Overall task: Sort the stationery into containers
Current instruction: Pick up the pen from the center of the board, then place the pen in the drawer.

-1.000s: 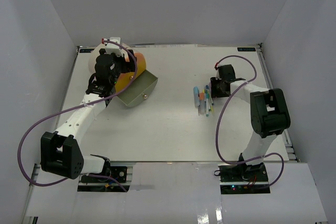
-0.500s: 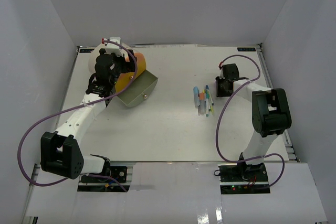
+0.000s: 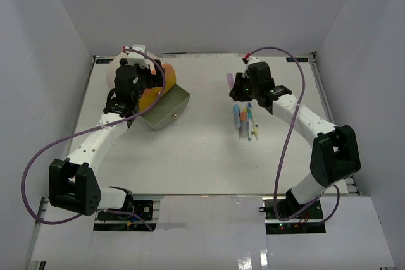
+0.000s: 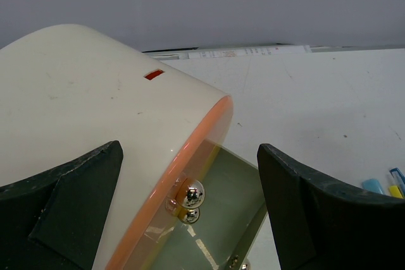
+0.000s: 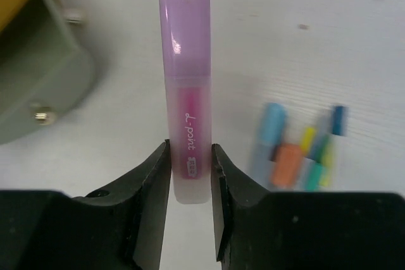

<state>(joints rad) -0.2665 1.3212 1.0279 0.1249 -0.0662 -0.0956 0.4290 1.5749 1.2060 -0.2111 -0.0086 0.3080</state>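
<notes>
Right hand (image 5: 190,156) has swung left, gripping purple marker (image 5: 185,49) lettered, seemingly, "L.point"; left hand (image 4: 190,153) wide.

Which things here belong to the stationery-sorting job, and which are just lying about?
Job: purple marker; pile of pens; cream organizer; its open green drawer.
Lying about: nothing loose; only the arms' purple cables and the table.

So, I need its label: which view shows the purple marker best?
Right wrist: the purple marker stands large, lettering legible, clamped by the right gripper. Top external shows it only as a small purple sliver; left wrist doesn't show it.
</notes>
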